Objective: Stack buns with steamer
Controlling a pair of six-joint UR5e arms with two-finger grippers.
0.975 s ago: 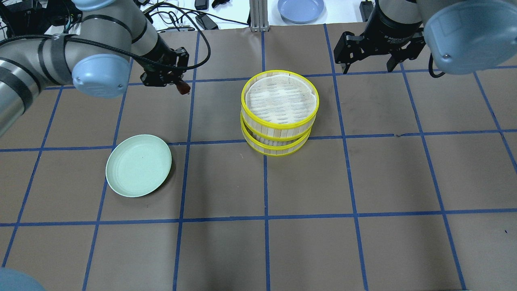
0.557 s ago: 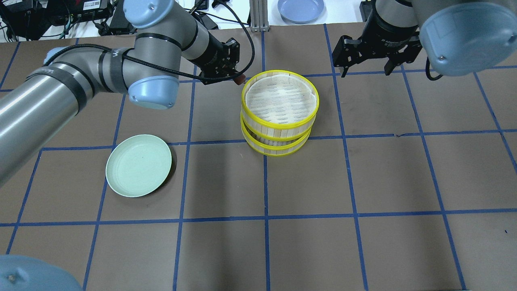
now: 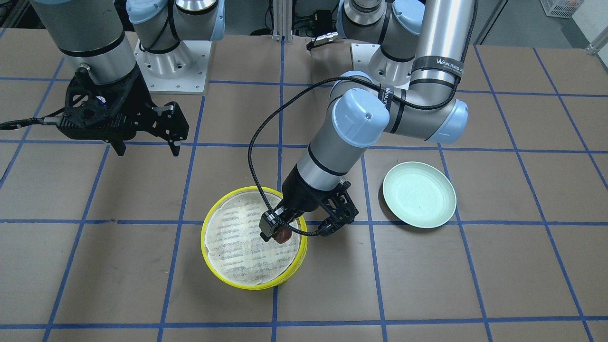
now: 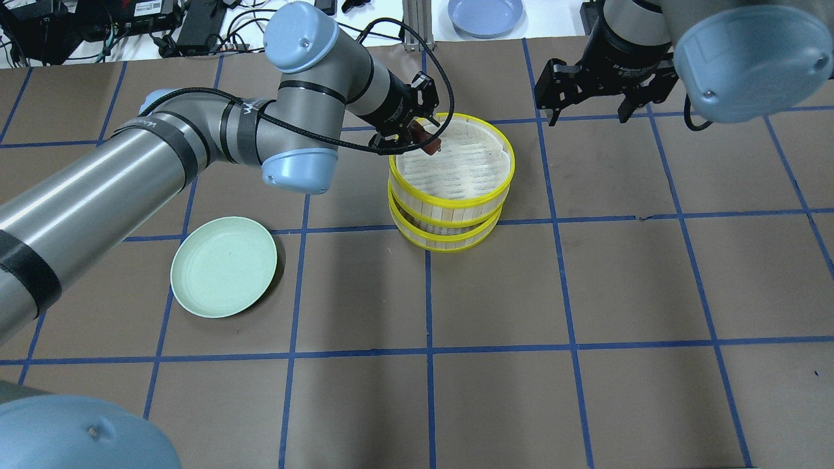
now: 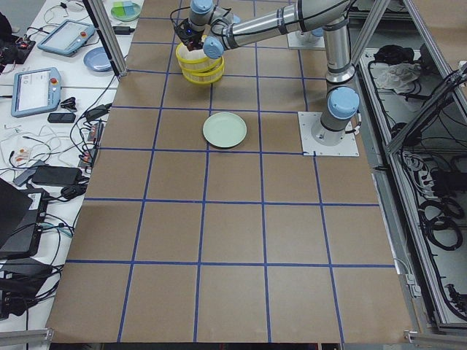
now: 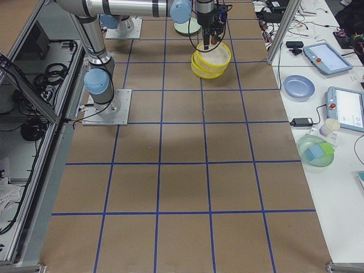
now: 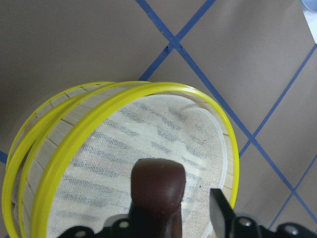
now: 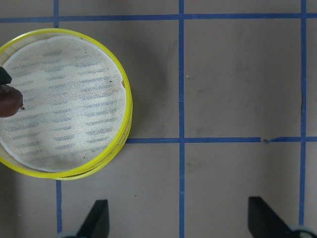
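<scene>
The steamer (image 4: 449,212) is two yellow-rimmed tiers stacked at the table's middle back, and its top mesh liner (image 3: 237,249) is bare. My left gripper (image 4: 423,140) is opening to release the dark reddish-brown bun (image 4: 428,146) just above the top tier's back-left edge. The bun also shows in the front view (image 3: 283,234), the left wrist view (image 7: 158,186) and the right wrist view (image 8: 10,104). My right gripper (image 4: 589,107) is open and empty, hovering to the right of the steamer at the back. The pale cream bun is out of view.
A pale green dish (image 4: 223,267) lies empty at front left of the steamer and shows in the front view (image 3: 419,201). A blue plate (image 4: 485,16) sits beyond the table's back edge, beside cables and devices.
My left arm has swung right with the brown bun, from the back left of the table to above the steamer's top tier. The right gripper has hardly moved.
</scene>
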